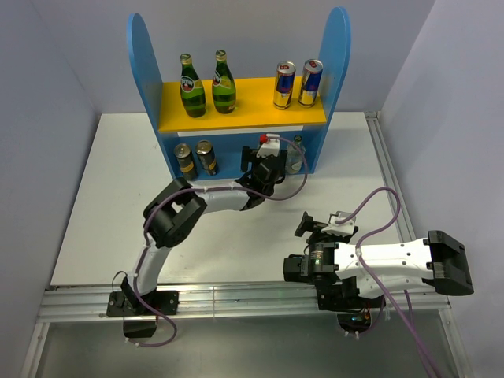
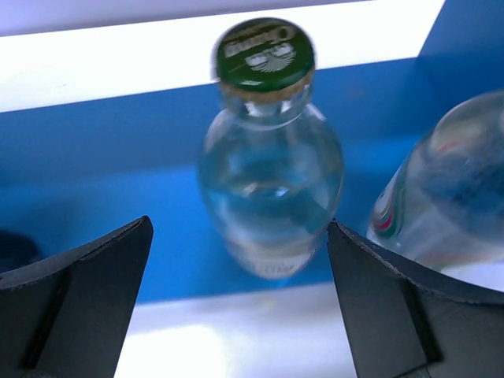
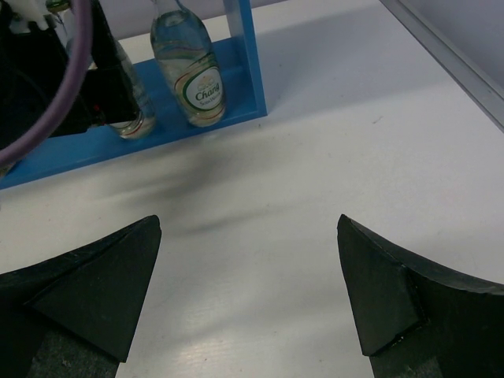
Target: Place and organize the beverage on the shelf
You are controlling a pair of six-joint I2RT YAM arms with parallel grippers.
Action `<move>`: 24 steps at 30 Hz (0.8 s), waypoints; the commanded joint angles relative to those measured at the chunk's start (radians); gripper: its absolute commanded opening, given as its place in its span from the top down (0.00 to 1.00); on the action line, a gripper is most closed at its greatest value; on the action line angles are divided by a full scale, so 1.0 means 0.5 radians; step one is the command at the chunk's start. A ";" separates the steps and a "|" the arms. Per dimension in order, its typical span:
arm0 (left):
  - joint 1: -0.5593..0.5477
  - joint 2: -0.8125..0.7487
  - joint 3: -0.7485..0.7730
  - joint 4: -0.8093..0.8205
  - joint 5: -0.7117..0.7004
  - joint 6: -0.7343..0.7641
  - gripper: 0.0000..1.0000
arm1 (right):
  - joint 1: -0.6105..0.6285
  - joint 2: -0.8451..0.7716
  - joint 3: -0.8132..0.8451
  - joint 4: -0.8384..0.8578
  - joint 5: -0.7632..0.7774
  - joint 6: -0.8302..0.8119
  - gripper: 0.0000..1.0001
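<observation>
Left gripper (image 2: 239, 228): jaws fully apart, gripping nothing. A clear glass bottle with a green cap (image 2: 269, 185) stands upright just ahead of it, between the finger lines, on the lower level of the blue two-level shelf (image 1: 143, 63). It sits very close to the right-hand finger; contact cannot be confirmed. A second clear bottle (image 2: 449, 197) stands just outside that finger.

Right gripper (image 3: 249, 223): also spread, empty, well back from the shelf.

Hazard: any sideways drift or twist on pulling back would let the right-hand finger clip either bottle. Both are tall and narrow, so either would topple readily, possibly into the other.
</observation>
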 commanded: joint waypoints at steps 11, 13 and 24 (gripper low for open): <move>-0.154 -0.733 -0.390 -0.344 -0.064 -0.333 0.01 | 0.011 0.045 0.100 -0.184 0.188 0.397 0.00; -0.206 -0.825 -0.405 -0.531 -0.070 -0.416 0.01 | 0.014 0.067 0.125 -0.184 0.185 0.369 0.00; -0.657 -1.720 -0.396 -2.254 -0.330 -1.397 0.01 | 0.158 0.159 0.998 -0.184 -0.143 -0.736 0.00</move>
